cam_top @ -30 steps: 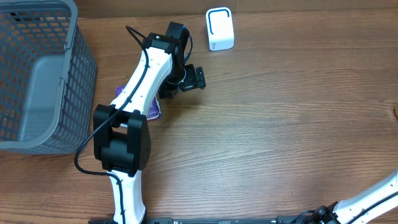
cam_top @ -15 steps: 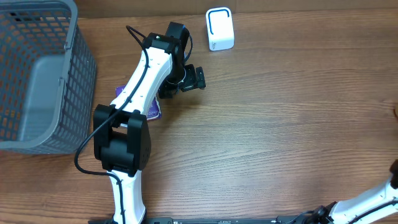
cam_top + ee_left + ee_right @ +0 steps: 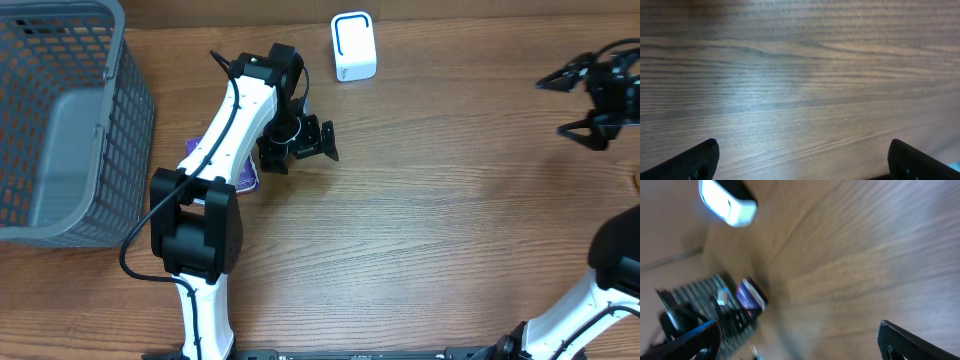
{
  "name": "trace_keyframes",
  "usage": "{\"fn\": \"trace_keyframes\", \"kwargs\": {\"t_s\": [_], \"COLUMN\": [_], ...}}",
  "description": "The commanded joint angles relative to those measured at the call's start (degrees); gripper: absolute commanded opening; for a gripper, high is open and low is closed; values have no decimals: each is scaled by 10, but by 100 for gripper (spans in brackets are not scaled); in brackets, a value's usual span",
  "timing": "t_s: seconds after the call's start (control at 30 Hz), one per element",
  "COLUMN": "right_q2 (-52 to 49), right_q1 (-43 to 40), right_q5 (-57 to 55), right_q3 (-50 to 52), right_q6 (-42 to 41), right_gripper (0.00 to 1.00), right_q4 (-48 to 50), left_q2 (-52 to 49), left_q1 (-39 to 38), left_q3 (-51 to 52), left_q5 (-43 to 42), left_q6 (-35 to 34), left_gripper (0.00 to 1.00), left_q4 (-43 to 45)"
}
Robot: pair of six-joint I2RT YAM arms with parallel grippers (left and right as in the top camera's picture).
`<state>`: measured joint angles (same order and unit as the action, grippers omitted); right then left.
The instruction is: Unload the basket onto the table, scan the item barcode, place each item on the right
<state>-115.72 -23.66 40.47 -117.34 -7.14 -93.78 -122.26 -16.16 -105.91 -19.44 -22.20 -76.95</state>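
A: Where is the purple packet (image 3: 249, 179) lying?
B: On the table (image 3: 450, 220), half hidden under the left arm (image 3: 225, 120), near the basket (image 3: 130, 110). The left claw (image 3: 303, 155) and right claw (image 3: 551, 105) are both gaping wide, holding nothing.
A: What is worrying you?
B: The left claw is hovering beyond the packet; closing here, it would be grabbing air.
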Motion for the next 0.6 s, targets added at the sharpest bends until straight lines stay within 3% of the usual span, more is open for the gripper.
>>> {"fn": "trace_keyframes", "kwargs": {"t_s": [0.0,0.1,0.33,0.57], "right_q2": [3,3,3,3], "right_q1": [52,98,193,237], "right_q5": [-7,-33,-48,-11], "right_q3": [-7,-7,-7,-7], "right_q6": [51,53,52,52], "right_gripper": [100,100,100,100], "right_q4": [-11,-5,47,125], "left_q2": [28,67,183,172], "left_q1": [-5,-4,32,136], "left_q3": [-7,-7,-7,19], "left_q5": [-14,0,152,141], "left_q6": [28,26,-35,-42], "left_gripper": [100,100,100,100], "left_q4": [-2,1,-17,-37]}}
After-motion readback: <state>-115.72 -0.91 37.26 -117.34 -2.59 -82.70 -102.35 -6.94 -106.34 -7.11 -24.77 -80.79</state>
